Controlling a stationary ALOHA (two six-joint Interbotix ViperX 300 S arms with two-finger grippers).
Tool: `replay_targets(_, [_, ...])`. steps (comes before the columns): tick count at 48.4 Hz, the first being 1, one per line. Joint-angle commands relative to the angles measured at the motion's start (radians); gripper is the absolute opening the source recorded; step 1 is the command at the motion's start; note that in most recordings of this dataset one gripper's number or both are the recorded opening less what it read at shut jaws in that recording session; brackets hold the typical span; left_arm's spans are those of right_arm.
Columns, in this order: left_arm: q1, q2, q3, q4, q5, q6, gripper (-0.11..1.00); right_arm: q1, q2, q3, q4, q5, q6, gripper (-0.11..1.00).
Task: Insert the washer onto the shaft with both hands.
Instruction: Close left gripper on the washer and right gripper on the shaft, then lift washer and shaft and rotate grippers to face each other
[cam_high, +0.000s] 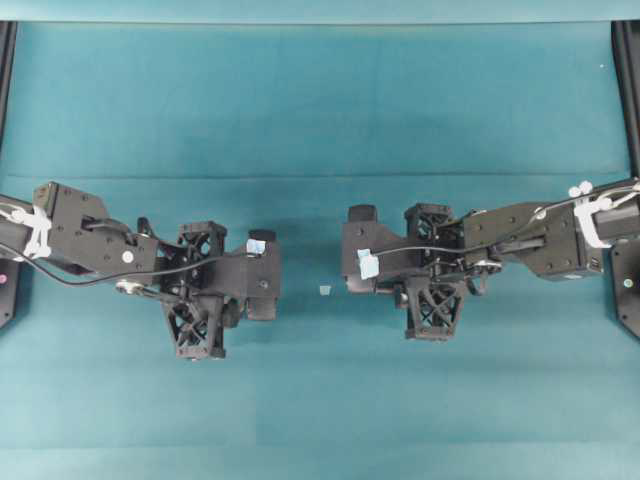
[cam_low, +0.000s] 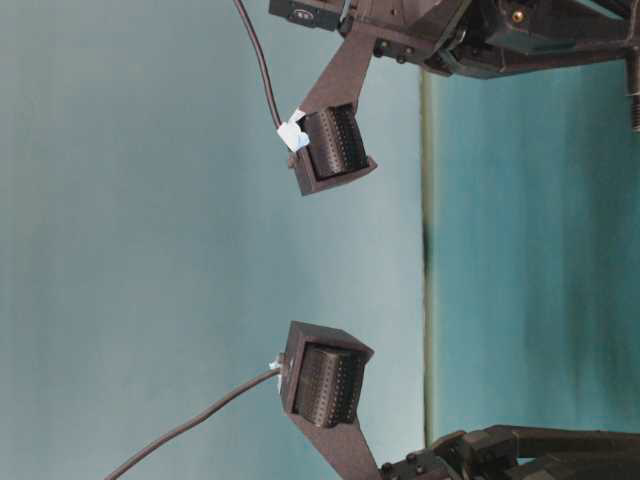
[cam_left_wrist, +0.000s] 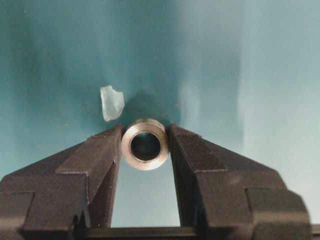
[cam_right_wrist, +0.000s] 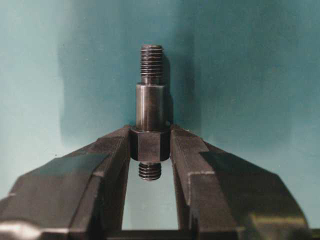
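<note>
In the left wrist view my left gripper (cam_left_wrist: 145, 136) is shut on the washer (cam_left_wrist: 145, 144), a small grey metal ring with a dark hole facing the camera, pinched at the fingertips. In the right wrist view my right gripper (cam_right_wrist: 150, 137) is shut on the shaft (cam_right_wrist: 150, 107), gripping its hexagonal collar. The threaded narrow tip points away from the camera and a short threaded stub hangs behind the collar. In the overhead view the left gripper (cam_high: 270, 275) and right gripper (cam_high: 350, 255) face each other with a gap between them. Washer and shaft are hidden there.
A small pale scrap (cam_high: 324, 290) lies on the teal mat between the two grippers. It also shows in the left wrist view (cam_left_wrist: 111, 102), just beyond the left fingertip. Black rails (cam_high: 630, 90) run along the mat's side edges.
</note>
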Motion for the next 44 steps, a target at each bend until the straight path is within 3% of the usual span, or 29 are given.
replay_targets(1, [-0.009, -0.011, -0.003, 0.000, 0.006, 0.002, 0.37, -0.009, 0.002, -0.009, -0.003, -0.005, -0.003, 0.01])
replay_targets(27, [-0.014, -0.017, -0.011, -0.002, 0.006, 0.003, 0.37, -0.009, -0.012, -0.011, -0.002, -0.009, 0.000, 0.01])
replay_targets(44, [-0.014, -0.103, -0.003, -0.002, 0.006, 0.020, 0.37, -0.008, -0.058, 0.002, 0.009, -0.081, 0.000, 0.00])
